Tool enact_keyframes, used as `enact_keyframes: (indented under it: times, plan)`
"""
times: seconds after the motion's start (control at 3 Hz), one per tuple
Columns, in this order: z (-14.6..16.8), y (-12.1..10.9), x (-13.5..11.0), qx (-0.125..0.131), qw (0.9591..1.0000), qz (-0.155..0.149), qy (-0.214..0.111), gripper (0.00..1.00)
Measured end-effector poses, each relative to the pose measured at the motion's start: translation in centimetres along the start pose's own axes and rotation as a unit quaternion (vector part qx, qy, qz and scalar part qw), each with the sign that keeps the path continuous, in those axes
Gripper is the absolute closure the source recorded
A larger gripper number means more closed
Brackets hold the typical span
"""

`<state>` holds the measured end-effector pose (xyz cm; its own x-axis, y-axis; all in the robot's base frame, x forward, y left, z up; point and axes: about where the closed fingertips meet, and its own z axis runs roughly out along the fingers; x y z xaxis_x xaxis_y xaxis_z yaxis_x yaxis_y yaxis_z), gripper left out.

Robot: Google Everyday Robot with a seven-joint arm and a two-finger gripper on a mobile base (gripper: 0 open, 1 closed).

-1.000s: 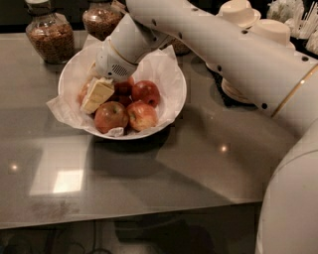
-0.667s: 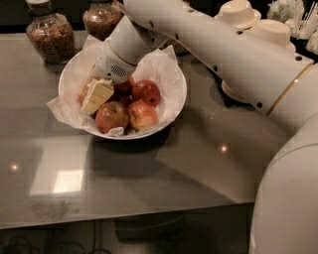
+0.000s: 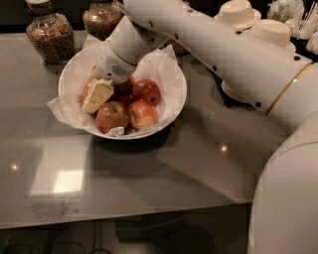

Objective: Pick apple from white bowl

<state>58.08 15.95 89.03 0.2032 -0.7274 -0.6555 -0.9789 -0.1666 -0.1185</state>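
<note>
The white bowl [image 3: 175, 82], lined with crinkled white paper, stands at the back left of the grey table. It holds several apples. The orange-red apple [image 3: 84, 92] lies at the bowl's left side, and only a sliver of it shows past my gripper. My gripper [image 3: 94, 95] is down inside the bowl, right over and against that apple. Its cream-coloured tip lies across the apple's right side. Red apples lie beside it at the front [image 3: 112, 116], front right [image 3: 143, 114] and right [image 3: 147, 91].
Two glass jars of brown contents [image 3: 49, 37] [image 3: 102, 21] stand behind the bowl. Stacked small bowls [image 3: 239, 12] [image 3: 272, 31] are at the back right. My white arm [image 3: 233, 54] crosses the right side. The table's front edge [image 3: 124, 218] is near.
</note>
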Motion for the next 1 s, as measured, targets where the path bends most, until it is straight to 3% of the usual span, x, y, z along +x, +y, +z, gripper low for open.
enact_keyframes:
  times: [0.33,0.67,1.0]
  plan:
    - [-1.1,0.1,-0.5,-0.003,0.9997,-0.008,-0.025,1.00]
    - [-3.8,0.0,-0.7,-0.004,0.9956,-0.021,-0.091,1.00]
    - [-7.4,0.2,0.1,-0.002,0.9856,-0.027,-0.167,1.00]
